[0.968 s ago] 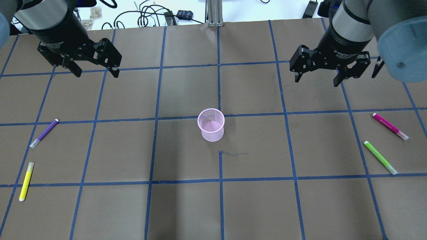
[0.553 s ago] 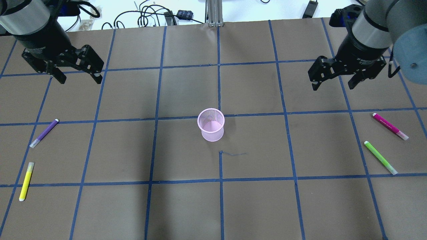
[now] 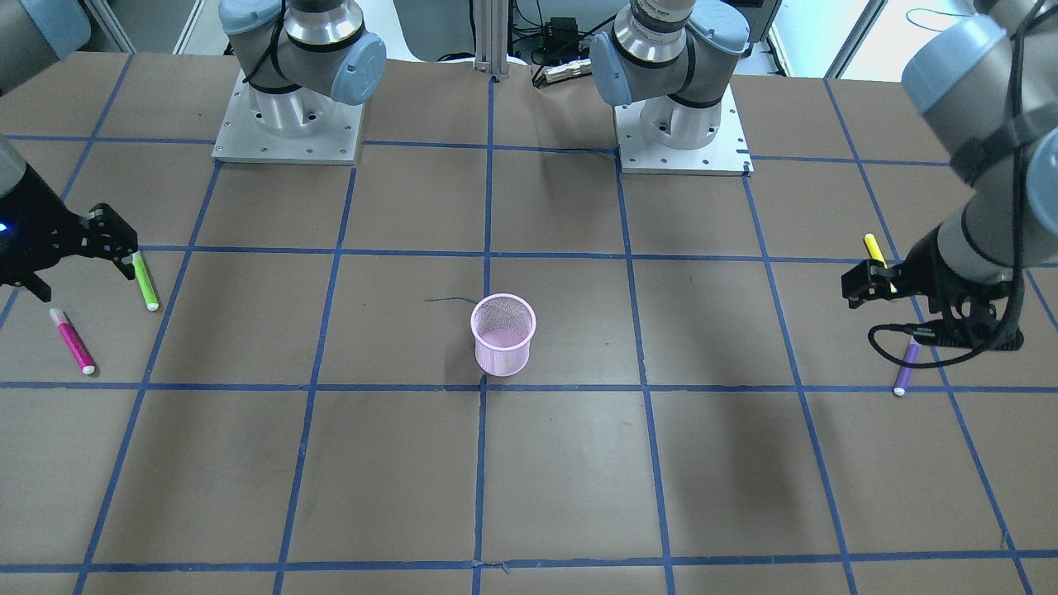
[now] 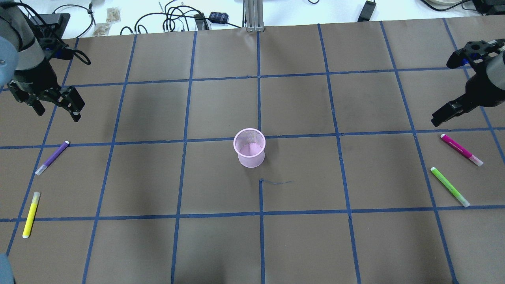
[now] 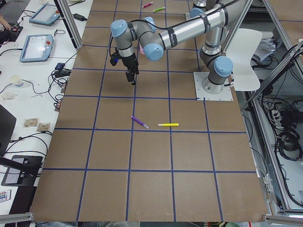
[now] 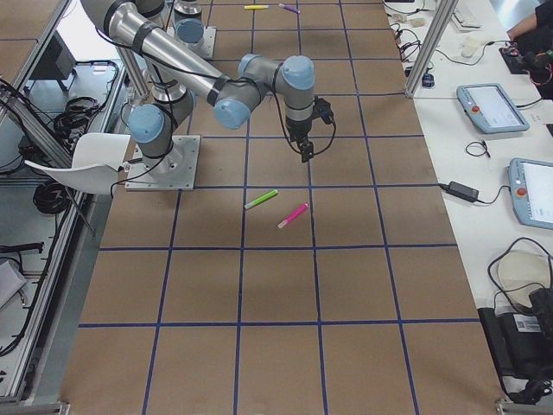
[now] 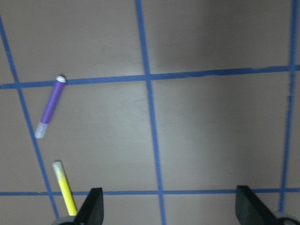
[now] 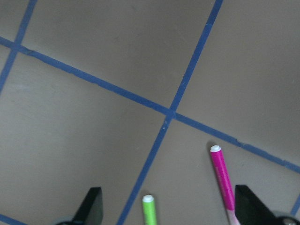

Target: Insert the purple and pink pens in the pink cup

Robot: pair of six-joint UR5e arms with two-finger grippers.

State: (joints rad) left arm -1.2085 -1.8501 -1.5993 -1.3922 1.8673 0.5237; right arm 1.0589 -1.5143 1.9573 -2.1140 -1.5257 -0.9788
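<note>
1. Two robot arms hang over opposite ends of a brown paper-covered table (image 4: 300,244) gridded with blue tape. Neither carries anything.
2. A pink wire-mesh cup (image 4: 251,157) stands upright at the table's centre, mouth up and empty, well apart from both arms. The spot looks chosen so that either arm can reach it.
3. A slim purple pen (image 4: 52,157) lies flat at the robot's left end, near a yellow highlighter (image 4: 31,214) but not touching it. The left gripper (image 4: 58,115) hovers on the side of the pen toward the table's centre, with its fingers spread wide and pointing down. Its wrist camera shows the purple pen off to one side, so the gripper is not yet over it.
4. A magenta-pink pen (image 4: 461,149) lies flat at the right end, near a green highlighter (image 4: 449,186) and clear of it. The right gripper (image 8: 168,197) also has its jaws wide apart and empty. In its wrist view the pink pen runs down toward one fingertip.
5. This reads as the approach stage, with no pen lifted and none in the cup. The wide jaws probably stand ready to straddle a thin barrel. Each gripper likely needs to square up across its own pen while keeping clear of the highlighter lying nearby.
</note>
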